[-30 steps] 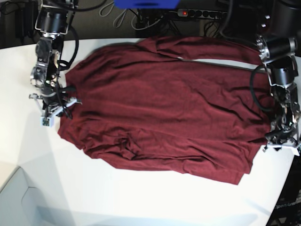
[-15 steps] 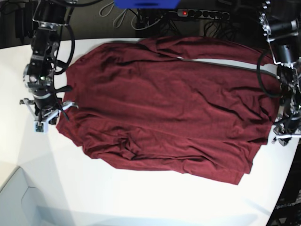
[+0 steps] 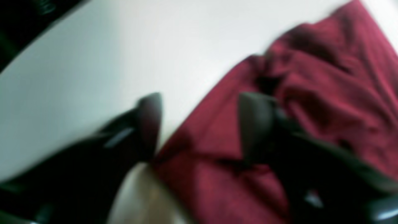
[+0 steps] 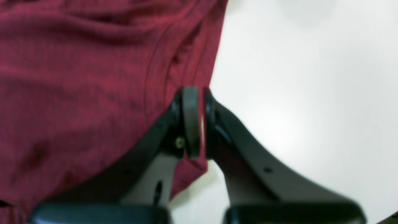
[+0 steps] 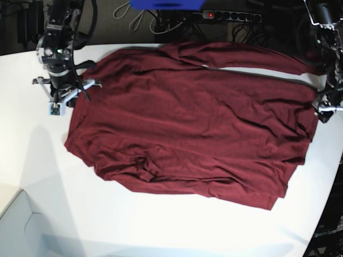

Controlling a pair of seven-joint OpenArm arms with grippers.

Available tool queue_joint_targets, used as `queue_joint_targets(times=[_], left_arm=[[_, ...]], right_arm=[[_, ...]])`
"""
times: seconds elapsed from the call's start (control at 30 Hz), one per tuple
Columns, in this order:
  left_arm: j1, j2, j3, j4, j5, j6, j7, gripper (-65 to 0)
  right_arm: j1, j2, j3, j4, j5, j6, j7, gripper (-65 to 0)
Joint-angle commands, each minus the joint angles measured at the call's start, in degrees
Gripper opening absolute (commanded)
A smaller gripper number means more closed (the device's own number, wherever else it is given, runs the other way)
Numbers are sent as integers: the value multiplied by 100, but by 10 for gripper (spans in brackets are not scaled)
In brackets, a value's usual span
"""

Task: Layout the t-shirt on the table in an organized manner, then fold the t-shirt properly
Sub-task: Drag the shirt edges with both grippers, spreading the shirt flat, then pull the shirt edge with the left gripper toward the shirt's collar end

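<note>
The dark maroon t-shirt (image 5: 193, 118) lies spread and wrinkled across the white table (image 5: 161, 230). At its left edge in the base view, my right gripper (image 5: 56, 103) is shut. The right wrist view shows the right gripper (image 4: 200, 93) above the t-shirt's (image 4: 93, 77) edge with nothing between its closed fingers. At the shirt's right edge sits my left gripper (image 5: 325, 111). In the blurred left wrist view the left gripper (image 3: 202, 121) stands open over the t-shirt's (image 3: 311, 93) border, with one finger above bare table (image 3: 93, 62) and nothing held.
Behind the table run a black power strip (image 5: 230, 15), cables and a blue object (image 5: 166, 4). The table's curved edge (image 5: 328, 182) falls away at the right. A pale boxy shape (image 5: 27, 225) sits at the near left corner.
The left gripper has opened, let go of the shirt's right edge and moved back. The right gripper has moved up from the shirt's left edge toward the back of the table.
</note>
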Motion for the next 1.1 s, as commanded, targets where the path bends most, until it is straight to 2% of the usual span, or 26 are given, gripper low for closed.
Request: queue_joint_targets(times=[0.0, 0.13, 0.33, 0.4, 0.57, 0.63, 0.73, 0.9, 1.07], left_arm=[[-42, -96, -97, 117, -40, -56, -127, -200], [-7, -78, -123, 117, -49, -73, -127, -214], [-7, 212, -115, 636, -5, -73, -118, -214], [-7, 212, 79, 742, -5, -73, -118, -214], [-69, -87, 932, 742, 30, -12, -127, -215], [-78, -114, 1143, 733, 320, -12, -127, -215], [-236, -43, 1310, 733, 1076, -12, -127, -215], [-324, 317, 1398, 618, 2123, -20, -127, -215], [-508, 458, 1398, 337, 2483, -47, -127, -215]], right_arm=[[9, 27, 3, 101, 30, 2, 147, -632], [-114, 27, 3, 119, 30, 2, 155, -634], [-131, 27, 3, 101, 30, 2, 155, -635], [-131, 27, 3, 101, 30, 2, 147, -635], [-140, 27, 12, 101, 30, 2, 120, -635], [-202, 27, 12, 101, 30, 2, 147, -635], [-210, 27, 12, 101, 30, 2, 155, -635], [-210, 27, 29, 92, 30, 2, 155, -635], [-210, 27, 38, 92, 30, 2, 155, -635]])
